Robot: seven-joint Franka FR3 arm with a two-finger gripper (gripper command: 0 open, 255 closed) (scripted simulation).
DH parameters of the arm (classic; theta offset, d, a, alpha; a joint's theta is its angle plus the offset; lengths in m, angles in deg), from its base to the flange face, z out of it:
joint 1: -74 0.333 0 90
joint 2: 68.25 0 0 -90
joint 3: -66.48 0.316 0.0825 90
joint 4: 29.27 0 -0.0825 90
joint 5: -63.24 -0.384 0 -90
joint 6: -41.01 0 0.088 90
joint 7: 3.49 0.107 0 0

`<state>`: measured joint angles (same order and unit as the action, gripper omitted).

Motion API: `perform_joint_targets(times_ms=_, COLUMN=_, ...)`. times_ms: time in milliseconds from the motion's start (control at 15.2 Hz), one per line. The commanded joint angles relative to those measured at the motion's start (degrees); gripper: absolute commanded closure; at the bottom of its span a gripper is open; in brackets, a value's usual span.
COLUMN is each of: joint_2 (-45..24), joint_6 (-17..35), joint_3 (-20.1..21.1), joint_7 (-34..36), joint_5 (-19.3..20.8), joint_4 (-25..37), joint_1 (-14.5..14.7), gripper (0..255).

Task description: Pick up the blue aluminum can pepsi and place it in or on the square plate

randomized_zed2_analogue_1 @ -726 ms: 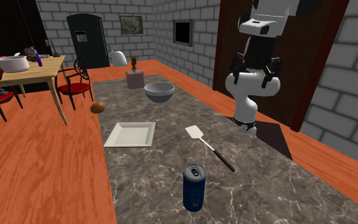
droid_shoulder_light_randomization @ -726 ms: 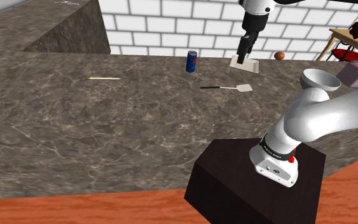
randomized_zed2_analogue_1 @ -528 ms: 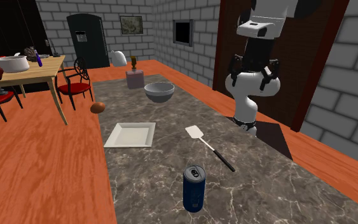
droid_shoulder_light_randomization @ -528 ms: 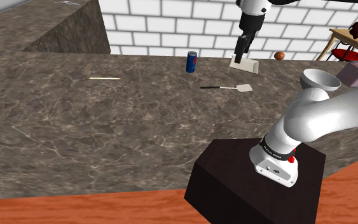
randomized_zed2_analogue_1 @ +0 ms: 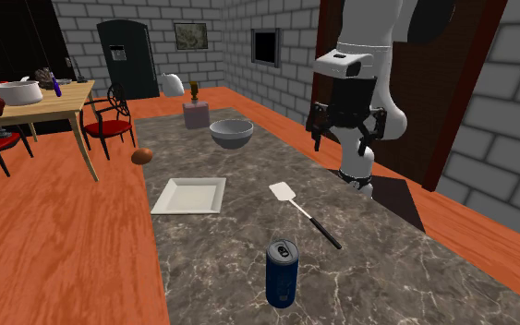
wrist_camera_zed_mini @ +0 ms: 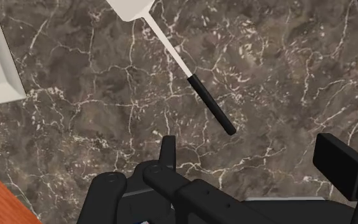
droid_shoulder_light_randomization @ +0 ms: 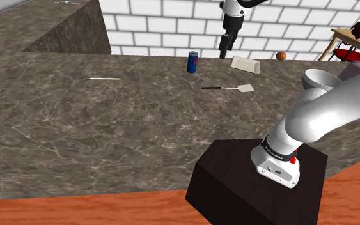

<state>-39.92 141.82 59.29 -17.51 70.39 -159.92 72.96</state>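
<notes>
1. Dark veined marble countertop (randomized_zed2_analogue_1: 239, 277), in a grey brick-walled room.
2. Blue aluminium drink can (randomized_zed2_analogue_1: 282, 273): upright on the countertop, nearest the second exterior view's camera, well apart from the gripper.
3. White spatula with black handle (randomized_zed2_analogue_1: 304, 214): lying flat, beyond the can.
4. White square plate (randomized_zed2_analogue_1: 189, 195): flat, to that view's left of the spatula.
5. Grey bowl (randomized_zed2_analogue_1: 231, 133): farther along.
6. Black two-finger gripper (randomized_zed2_analogue_1: 342, 140): above the countertop, fingers spread wide, holding nothing.

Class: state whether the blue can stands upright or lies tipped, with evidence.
Upright. The blue can stands on its base on the marble counter, lid facing up, in both exterior views.
</notes>
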Motion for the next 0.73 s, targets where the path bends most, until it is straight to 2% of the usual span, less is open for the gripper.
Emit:
perform_joint_targets(times_ms=0, joint_2=-4.4, joint_6=2.4, joint_3=-1.1, joint_7=-1.5, joint_5=-0.4, joint_4=2.4, joint_1=0.2, gripper=0)
perform_joint_targets(times_ms=660, joint_2=-26.8, joint_6=8.8, joint_3=-5.5, joint_7=-10.8, joint_5=-5.9, joint_4=19.1, joint_1=0.1, gripper=0)
